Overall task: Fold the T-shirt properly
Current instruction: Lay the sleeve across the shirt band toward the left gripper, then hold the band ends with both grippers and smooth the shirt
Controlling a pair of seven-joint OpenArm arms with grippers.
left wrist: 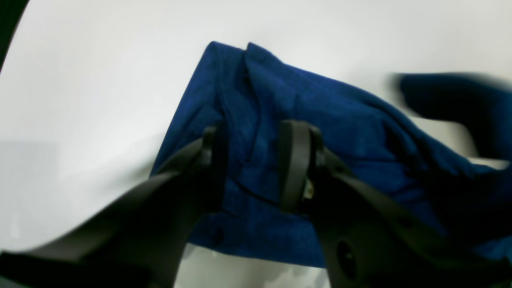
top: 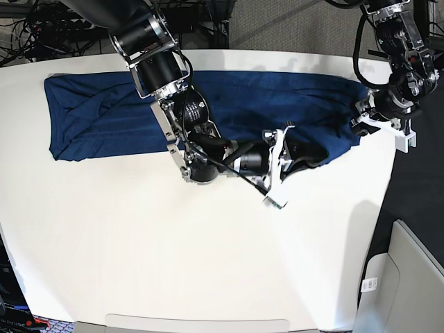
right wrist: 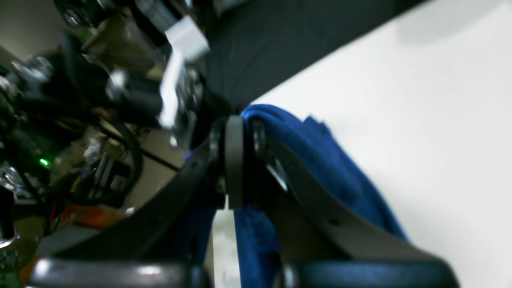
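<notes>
Left wrist view: the left gripper [left wrist: 252, 168], two dark rubber-padded fingers [left wrist: 294, 164], stood with jaws apart over a fold of the dark blue heathered knit T-shirt [left wrist: 280, 104]. Cloth showed below, beyond the open jaws; the pads weren't pressing it. The shirt lay bunched on the white table [left wrist: 80, 100], one corner ridged up towards the far side, a blurred dark blue part off to the right.

Right wrist view: the right gripper [right wrist: 240, 160] had its jaws pressed together, pinching a blue edge of the T-shirt [right wrist: 320, 160]. Fabric came over the top of the jaws and draped down the right side against the white tabletop [right wrist: 420, 120]. Blurred cables and electronics [right wrist: 80, 120] filled the left of the view.

Base view: the T-shirt [top: 104, 111] lay spread as a long band across the far part of the table [top: 208, 263], its end at view-left flat. The right gripper [top: 295, 154] was raised at the band's near edge, right of centre, where cloth was bunched dark around it. The left gripper [top: 368, 119] was at the band's end by the table's view-right edge, hovering above the cloth there; jaw state not readable from this angle.
</notes>
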